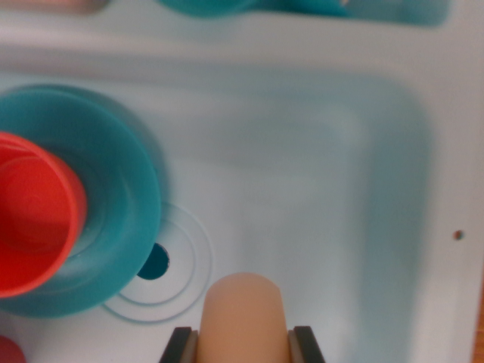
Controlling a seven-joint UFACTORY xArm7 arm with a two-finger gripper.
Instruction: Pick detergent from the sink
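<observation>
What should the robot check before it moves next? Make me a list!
1. Rounded beige plastic detergent bottle sits between the tool's dark fingers: ok.
2. Grip firm enough to hold: cannot tell, since the contact is at the picture's bottom edge.
3. Bottle clear of the red plastic cup and teal plastic bowl at the wrist view's left: ok.
4. Bottle lifted off the pale blue sink floor: cannot tell.
5. Bottle clear of the round drain hole: ok.
</observation>
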